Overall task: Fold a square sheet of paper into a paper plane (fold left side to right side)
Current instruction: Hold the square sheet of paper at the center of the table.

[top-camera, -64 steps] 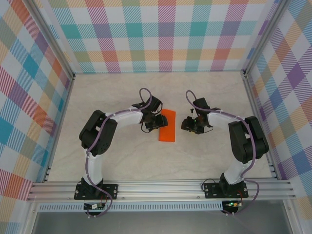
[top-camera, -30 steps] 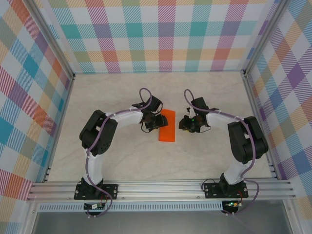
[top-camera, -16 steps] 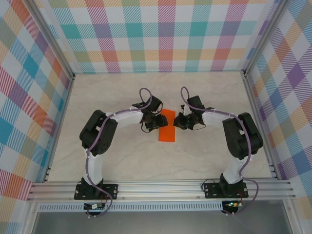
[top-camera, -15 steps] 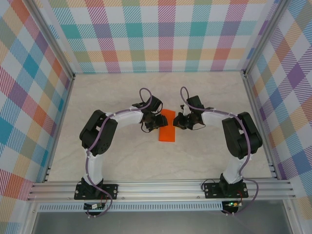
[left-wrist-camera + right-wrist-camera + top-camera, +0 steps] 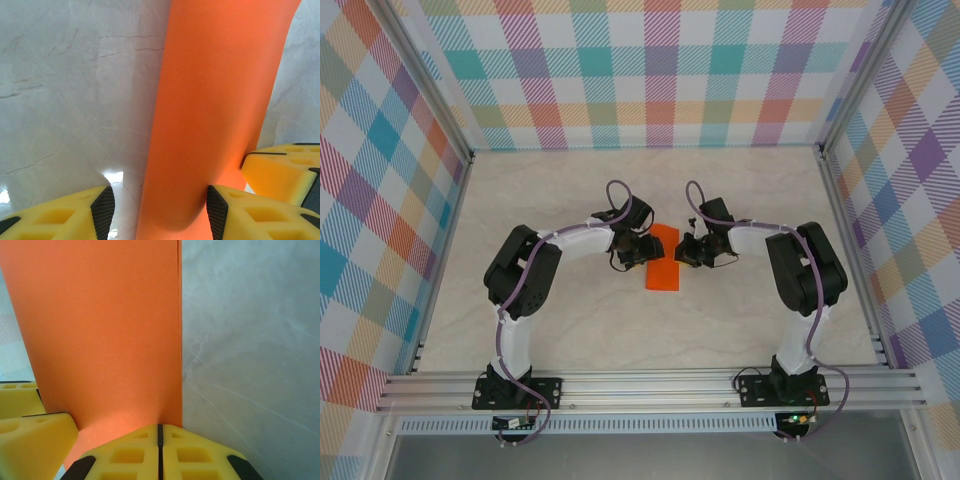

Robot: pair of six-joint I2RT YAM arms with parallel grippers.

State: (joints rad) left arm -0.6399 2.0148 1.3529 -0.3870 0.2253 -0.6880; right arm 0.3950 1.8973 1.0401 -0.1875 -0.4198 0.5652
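The square sheet of paper (image 5: 663, 272) lies as a narrow orange rectangle at the centre of the frame on the worktop (image 5: 550, 200). Expect it to be light, thin and limp, quick to slide or buckle, so take it by a free edge or corner rather than the flat middle. The left gripper (image 5: 157, 212) straddles the strip's left side with jaws apart, while the right gripper (image 5: 160, 437) has its jaws together, tips resting at the right edge with nothing between them.
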